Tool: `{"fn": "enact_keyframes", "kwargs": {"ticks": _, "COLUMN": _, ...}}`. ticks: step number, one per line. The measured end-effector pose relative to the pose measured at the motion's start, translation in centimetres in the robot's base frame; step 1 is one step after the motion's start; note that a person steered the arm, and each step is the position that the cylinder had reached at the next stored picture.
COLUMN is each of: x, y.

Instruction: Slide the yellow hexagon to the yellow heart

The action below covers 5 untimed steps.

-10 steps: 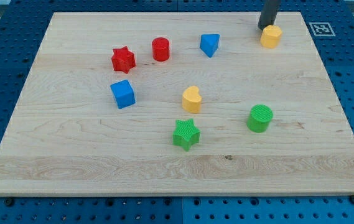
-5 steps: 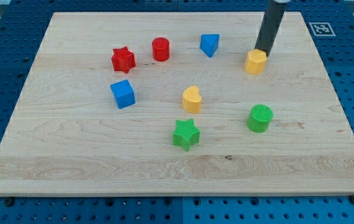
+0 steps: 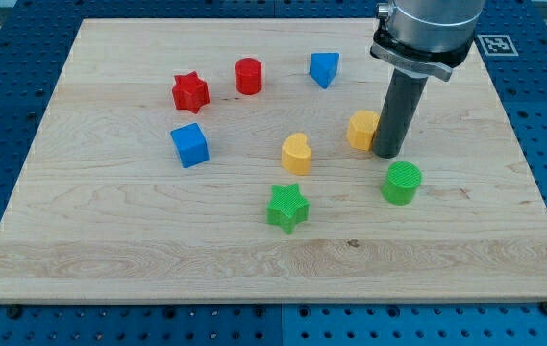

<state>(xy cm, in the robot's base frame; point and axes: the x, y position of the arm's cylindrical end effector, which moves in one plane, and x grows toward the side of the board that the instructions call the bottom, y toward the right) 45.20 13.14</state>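
Almost fully visible yellow hexagon [image 3: 361, 129] just left of rod [image 3: 396, 111].

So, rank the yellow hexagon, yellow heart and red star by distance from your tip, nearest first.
From my tip:
1. Yellow hexagon, touching it on the view's left.
2. Yellow heart, farther left, mid-board.
3. Red star, far upper left.

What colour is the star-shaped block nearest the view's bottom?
Green star-shaped block, camera view.
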Motion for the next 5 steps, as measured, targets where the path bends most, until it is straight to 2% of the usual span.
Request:
{"fn": "enact_keyframes", "kwargs": {"ticks": 1, "x": 1.1, "y": 2.1}}
{"fn": "enact_keyframes", "kwargs": {"ticks": 2, "x": -1.7, "y": 3.4}}
{"fn": "enact_keyframes", "kwargs": {"ticks": 3, "x": -3.6, "y": 2.1}}
{"fn": "enact_keyframes", "kwargs": {"ticks": 5, "x": -3.6, "y": -2.0}}
